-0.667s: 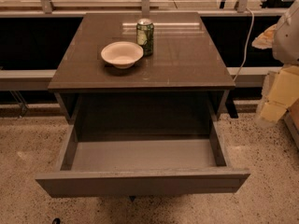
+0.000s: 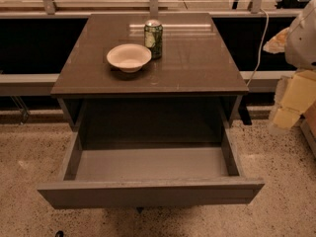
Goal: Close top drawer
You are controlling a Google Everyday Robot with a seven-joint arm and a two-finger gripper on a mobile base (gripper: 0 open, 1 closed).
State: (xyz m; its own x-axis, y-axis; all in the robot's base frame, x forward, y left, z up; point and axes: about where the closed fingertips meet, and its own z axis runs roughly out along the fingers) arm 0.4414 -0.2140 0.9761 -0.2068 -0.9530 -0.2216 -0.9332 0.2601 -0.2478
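Observation:
The top drawer (image 2: 150, 194) of the grey-brown cabinet (image 2: 197, 68) is pulled far out towards me. Its plain flat front is nearest the camera, and its lighter grey inner floor (image 2: 150, 163) and side walls show nothing inside. My gripper (image 2: 286, 110) is at the right edge of the view. It hangs as pale yellowish parts under a white arm segment (image 2: 302, 33), to the right of the cabinet and apart from the drawer. It holds nothing that I can see.
A white bowl (image 2: 129, 57) and a green drink can (image 2: 153, 38) stand on the cabinet top. A white cable (image 2: 259, 46) hangs at the back right. A low ledge (image 2: 24, 83) and railing posts run behind. The floor is speckled terrazzo (image 2: 286, 201).

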